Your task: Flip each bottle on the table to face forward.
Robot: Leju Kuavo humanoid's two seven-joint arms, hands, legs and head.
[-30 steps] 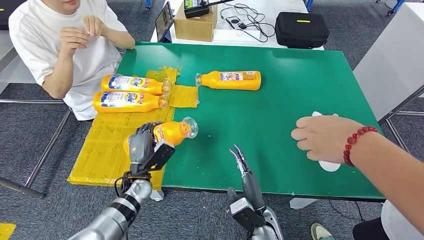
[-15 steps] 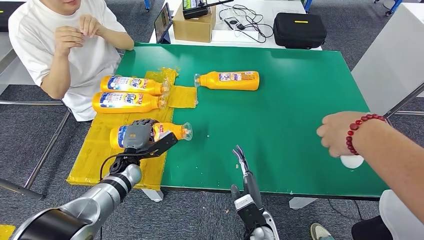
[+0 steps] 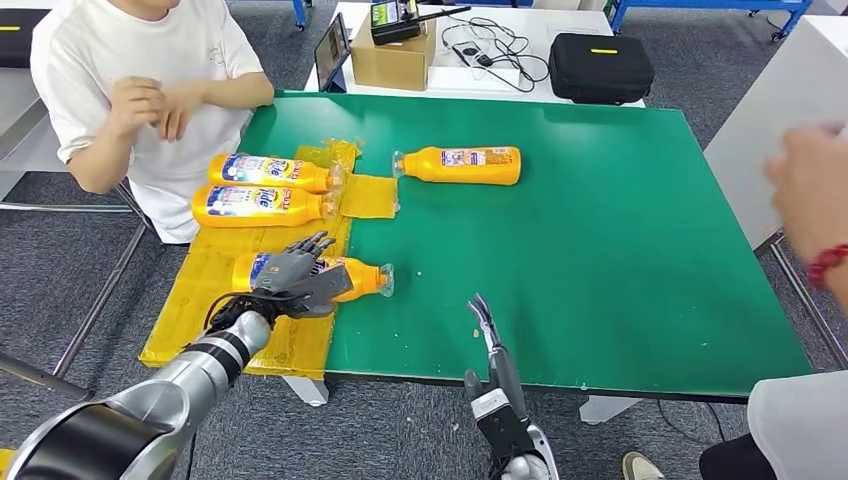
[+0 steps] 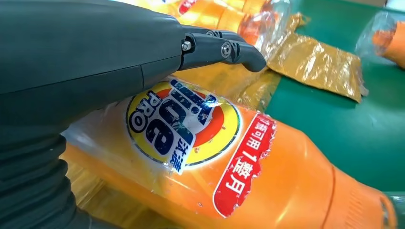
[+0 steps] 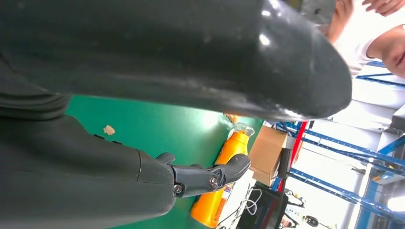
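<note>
Head view: the left robot hand (image 3: 296, 277) rests over the near bottle (image 3: 352, 279), fingers spread across its body and not wrapped around it, so it looks to hold nothing. That bottle lies on its side at the near left of the green counter (image 3: 600, 250), on a yellow plastic sheet (image 3: 205, 300), cap toward the middle. Two more bottles (image 3: 262, 190) lie side by side beyond it, and a fourth bottle (image 3: 465, 164) lies apart on the bare green. To finish this step well, I judge the hand should lift straight off without dragging, so the round bottle does not roll. The right robot hand (image 3: 484, 318) hovers at the near edge, fingers straight and open, empty.

Left wrist view: the bottle's orange body shows its blue, yellow and red label facing up, a glossy film over it.

Right wrist view: the fourth bottle lies beyond the hand's fingers.
</note>
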